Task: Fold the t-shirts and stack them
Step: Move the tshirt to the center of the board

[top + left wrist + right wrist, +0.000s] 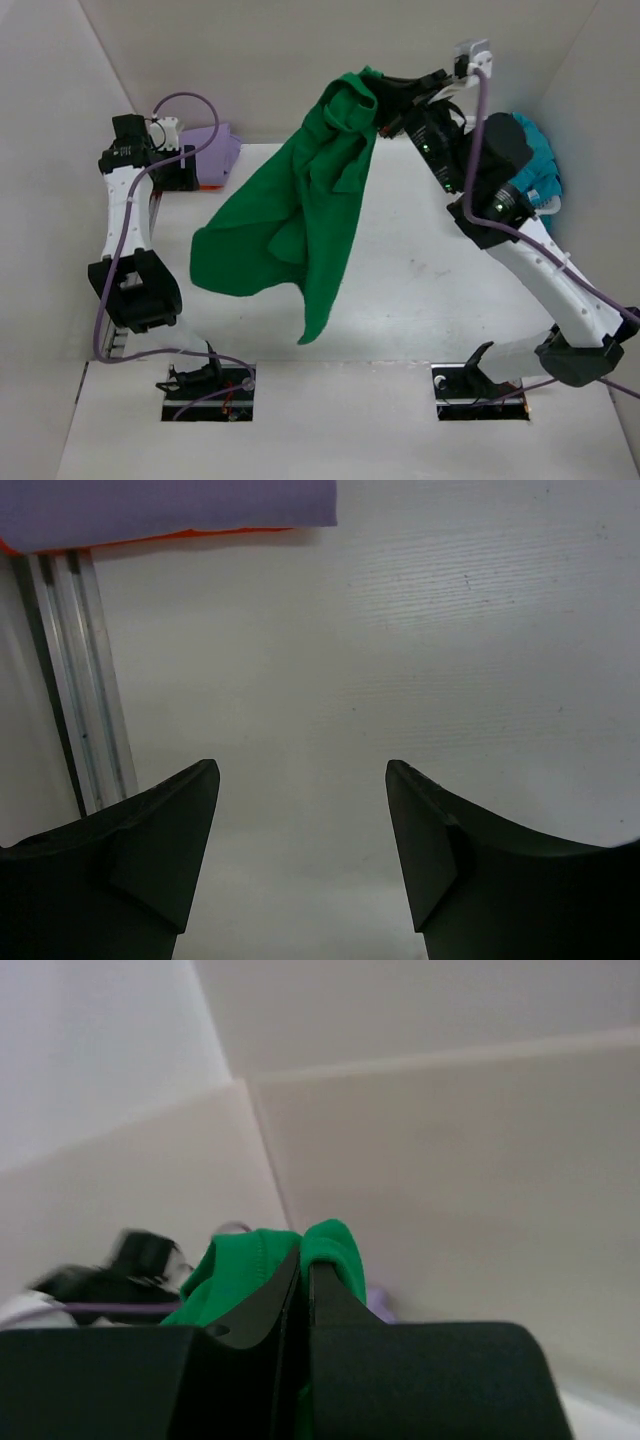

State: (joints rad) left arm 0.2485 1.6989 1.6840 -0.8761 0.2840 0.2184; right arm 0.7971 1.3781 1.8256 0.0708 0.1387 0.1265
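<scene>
A green t-shirt (300,215) hangs in the air over the middle of the table, pinched at its top edge by my right gripper (385,92), which is shut on it. In the right wrist view the green cloth (335,1250) bulges on both sides of the closed fingertips (305,1260). A folded lavender t-shirt (212,152) lies on an orange one at the back left; both also show at the top of the left wrist view, lavender (170,505) over orange (230,532). A teal t-shirt (538,165) sits at the back right behind the right arm. My left gripper (302,780) hovers open over bare table.
White walls enclose the table (430,270) on three sides. An aluminium rail (80,680) runs along the left edge by the left arm. A purple cable (120,250) trails down the left arm. Two cut-outs hold the arm bases at the near edge.
</scene>
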